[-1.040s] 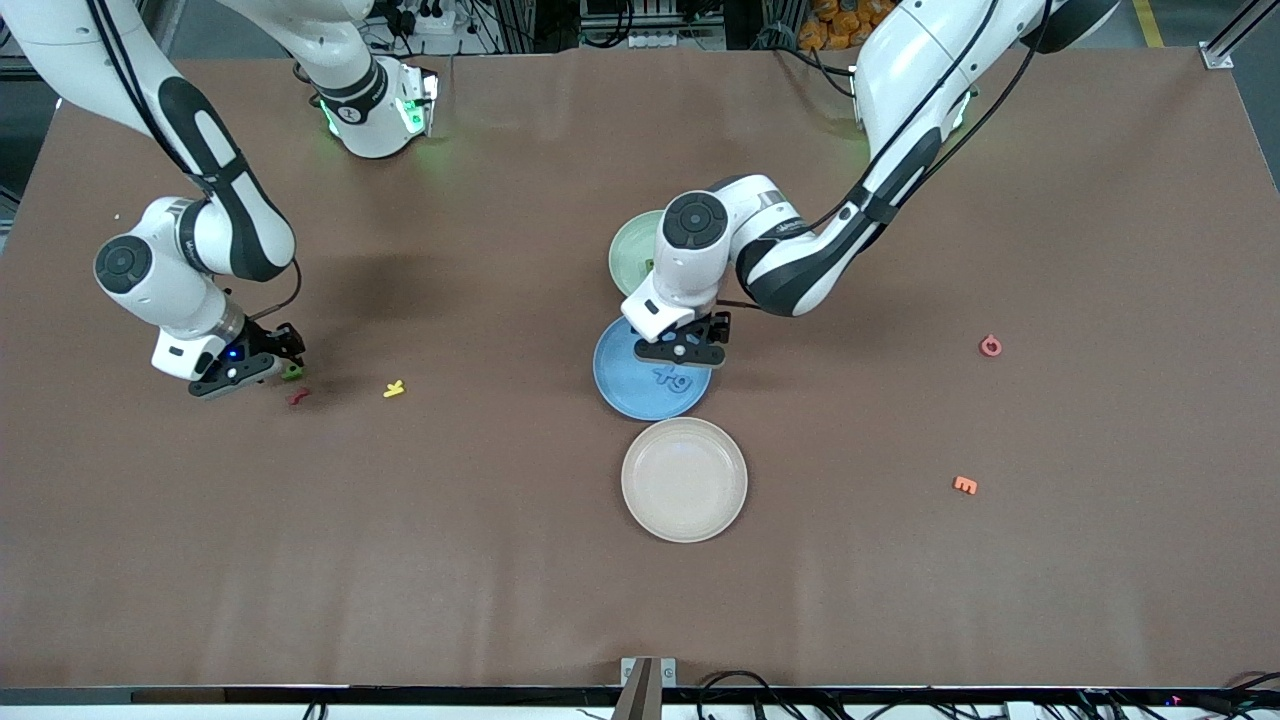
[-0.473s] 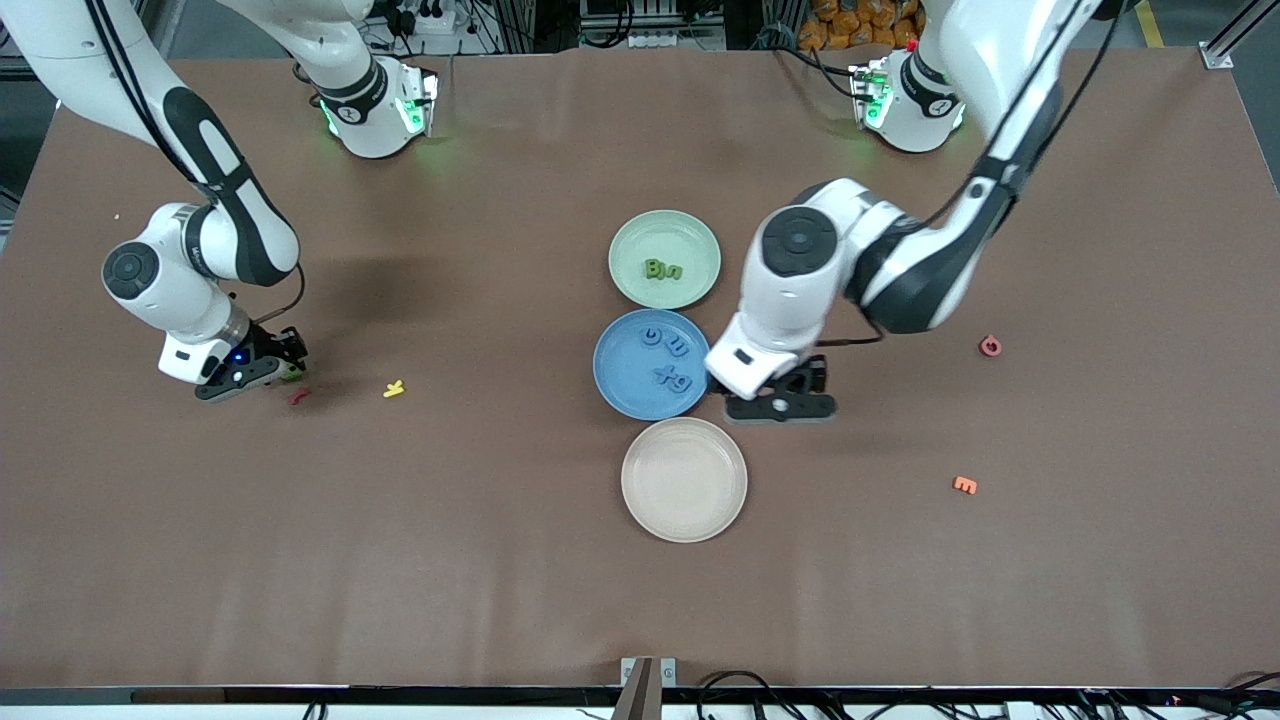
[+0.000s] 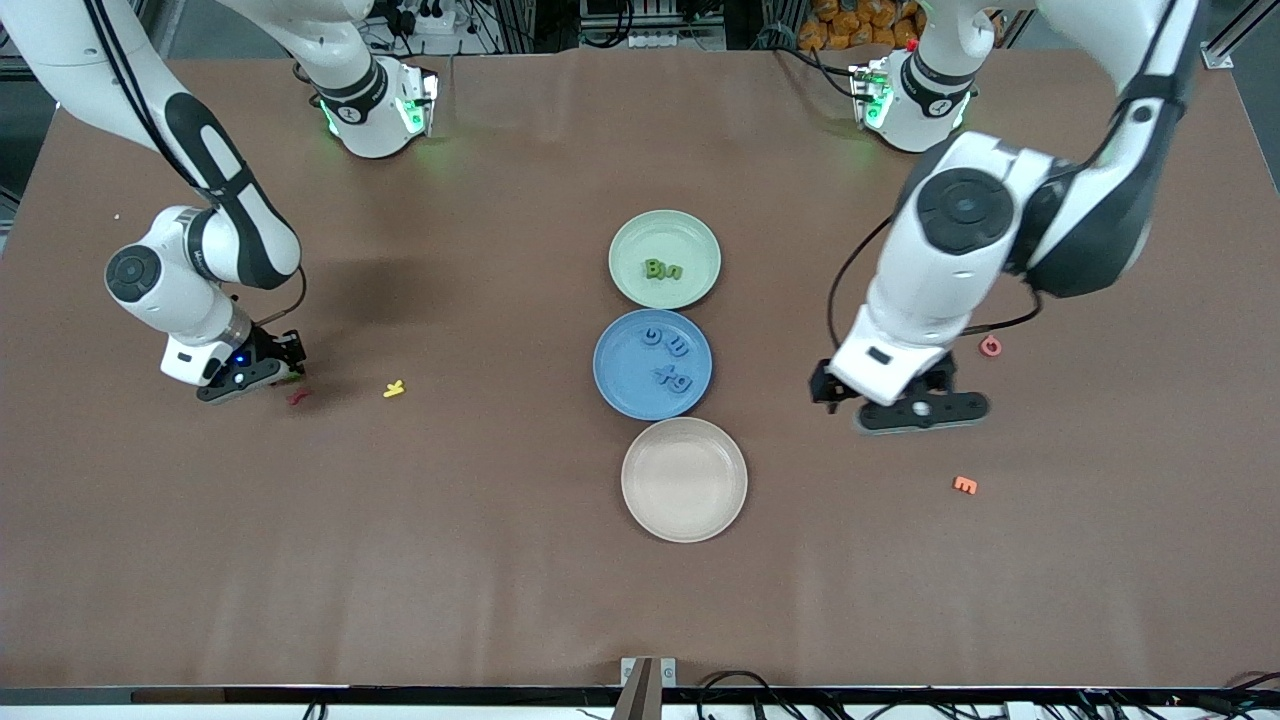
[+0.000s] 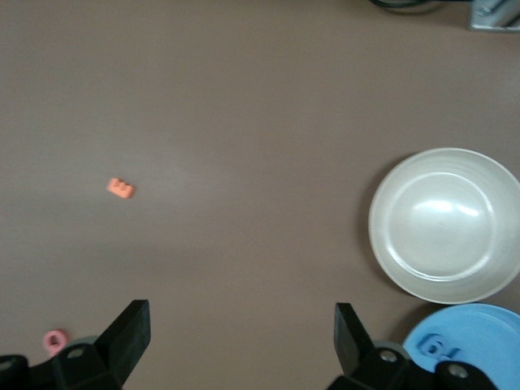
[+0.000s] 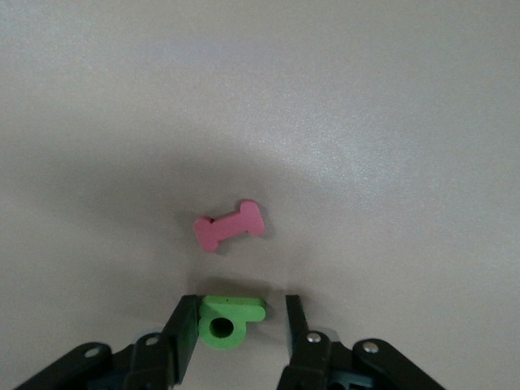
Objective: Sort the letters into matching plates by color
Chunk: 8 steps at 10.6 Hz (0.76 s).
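Observation:
My right gripper point(image 5: 236, 325) is down on the table at the right arm's end. Its fingers stand around a green letter point(image 5: 229, 321): one finger touches it and a gap shows at the other, so it is open. My left gripper point(image 3: 915, 412) hangs open and empty over bare table, between the blue plate point(image 3: 625, 375) and the left arm's end. Several blue letters point(image 3: 668, 350) lie in the blue plate. More green letters point(image 3: 662, 269) lie in the pale green plate point(image 3: 630, 240), which is farther from the front camera than the blue one.
An empty beige plate point(image 3: 684, 480) sits nearest the front camera. A red letter point(image 3: 298, 397) and a yellow letter point(image 3: 394, 389) lie close to my right gripper. Another red letter point(image 3: 990, 346) and an orange letter point(image 3: 965, 485) lie near my left gripper.
My left arm has swung from over the blue plate toward its own end of the table, still open. My right gripper's fingers have narrowed around the green letter.

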Each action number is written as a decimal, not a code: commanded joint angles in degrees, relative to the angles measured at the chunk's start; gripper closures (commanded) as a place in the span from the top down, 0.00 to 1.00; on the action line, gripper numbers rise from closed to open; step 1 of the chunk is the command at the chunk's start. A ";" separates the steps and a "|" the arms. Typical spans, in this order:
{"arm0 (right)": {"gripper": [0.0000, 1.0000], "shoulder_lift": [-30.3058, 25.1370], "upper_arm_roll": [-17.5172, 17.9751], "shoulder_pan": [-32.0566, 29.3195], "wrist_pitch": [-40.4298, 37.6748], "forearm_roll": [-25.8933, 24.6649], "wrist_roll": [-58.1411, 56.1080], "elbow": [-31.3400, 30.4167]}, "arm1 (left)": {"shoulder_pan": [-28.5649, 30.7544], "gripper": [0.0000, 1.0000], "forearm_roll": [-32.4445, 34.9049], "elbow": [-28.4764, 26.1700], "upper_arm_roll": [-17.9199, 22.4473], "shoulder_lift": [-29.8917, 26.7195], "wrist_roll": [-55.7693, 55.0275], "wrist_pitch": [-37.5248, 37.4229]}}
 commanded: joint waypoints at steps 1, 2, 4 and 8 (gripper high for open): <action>0.38 1.17 -0.11 0.25 0.30 2.21 -1.42 1.07 | 5.50 1.00 -3.33 -1.56 -0.41 -4.21 6.82 -4.16; 0.27 1.26 -0.11 0.34 0.30 2.21 -1.42 1.07 | 6.04 1.00 -6.04 -1.83 0.72 -5.35 11.10 -5.39; 0.09 0.82 -0.11 0.69 0.12 2.13 -1.33 1.07 | 3.95 1.00 -13.24 -2.61 8.60 -9.29 20.77 -10.21; 0.02 -5.22 -0.02 2.27 -7.15 2.13 1.65 0.90 | 2.27 1.00 -18.46 -12.62 14.18 -18.01 25.21 -12.52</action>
